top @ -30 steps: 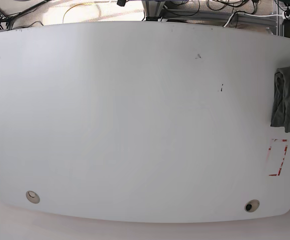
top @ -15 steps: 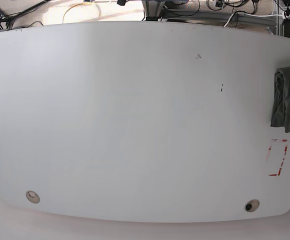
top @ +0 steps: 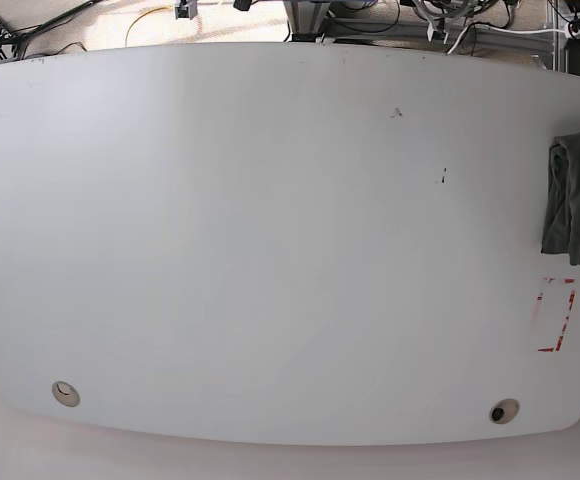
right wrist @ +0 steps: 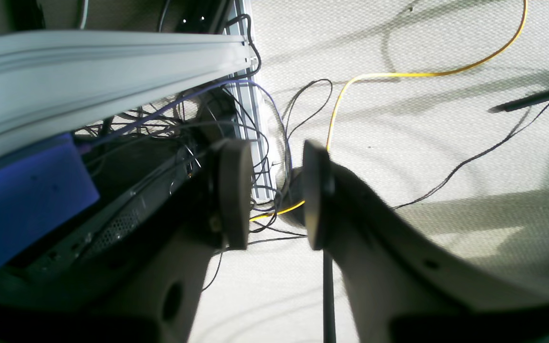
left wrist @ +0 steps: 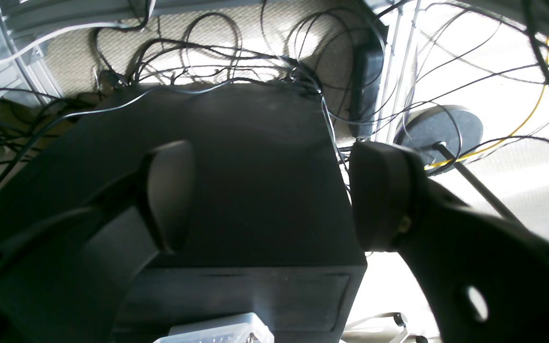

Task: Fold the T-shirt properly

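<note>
The left gripper (left wrist: 269, 195), two dark rounded pads on black fingers, stands spread wide with nothing between the pads; it hangs off the table, over a black box-shaped case (left wrist: 255, 157) and a tangle of thin black cables (left wrist: 236, 62) on the carpeted floor, so it looks parked well clear of the work. The right gripper (right wrist: 269, 193), of the same build, holds its pads narrow but apart, a clear gap showing between them and nothing gripped; beyond it lie a yellow cable (right wrist: 398, 76) curving over pale woven carpet (right wrist: 446, 157) and a grey aluminium rail (right wrist: 88, 57) to one side, so this arm too seems pulled back beyond the table's edge. Only small parts of both arms show at the top edge of the base view, which fits that reading. There the broad white table (top: 270, 250) carries little. The T-shirt (top: 578, 195), a dark charcoal-grey garment of soft wrinkled cloth, lies as a compact bundle at the table's far right edge, partly cut off by the frame, just above a red tape outline (top: 558, 315) and well apart from both grippers. Its tidy, narrow shape suggests the folding is done or nearly so, with the shirt set aside. How many layers it has cannot be told from here.
</note>
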Tool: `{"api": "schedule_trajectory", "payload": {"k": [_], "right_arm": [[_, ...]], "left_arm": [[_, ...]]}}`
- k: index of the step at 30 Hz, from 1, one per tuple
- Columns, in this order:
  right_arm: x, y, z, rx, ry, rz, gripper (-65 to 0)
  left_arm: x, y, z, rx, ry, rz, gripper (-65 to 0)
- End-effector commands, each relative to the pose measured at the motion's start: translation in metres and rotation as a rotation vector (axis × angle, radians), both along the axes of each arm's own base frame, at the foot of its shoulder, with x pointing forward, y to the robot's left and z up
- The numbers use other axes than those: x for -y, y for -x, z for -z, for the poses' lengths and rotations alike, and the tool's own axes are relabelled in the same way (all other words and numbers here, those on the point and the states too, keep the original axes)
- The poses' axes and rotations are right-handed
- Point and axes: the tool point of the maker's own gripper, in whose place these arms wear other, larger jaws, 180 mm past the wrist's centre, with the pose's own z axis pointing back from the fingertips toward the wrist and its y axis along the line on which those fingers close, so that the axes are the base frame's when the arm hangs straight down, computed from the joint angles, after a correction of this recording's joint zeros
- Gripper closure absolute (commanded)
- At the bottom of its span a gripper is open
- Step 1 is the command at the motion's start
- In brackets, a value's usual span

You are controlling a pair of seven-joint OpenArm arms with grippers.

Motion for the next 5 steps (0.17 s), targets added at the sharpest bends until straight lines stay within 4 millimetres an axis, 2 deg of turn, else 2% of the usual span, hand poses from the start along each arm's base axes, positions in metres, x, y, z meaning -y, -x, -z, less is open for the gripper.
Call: {"api": "schedule_trajectory", "payload": {"k": [1,5], "right_arm": [[-0.0037,0.0054,-0.0007,-0.005,-0.01,-0.002,-16.6],[-0.0123,-0.0004,-0.0002,0.005,-0.023,0.002,-16.6]], "left_arm": [[-0.0025,0.0087,-0.0005,-0.02,-0.005,0.001,-46.0],[-0.0015,0.0078,-0.0004,-0.015,-0.003,0.0,-46.2]]}}
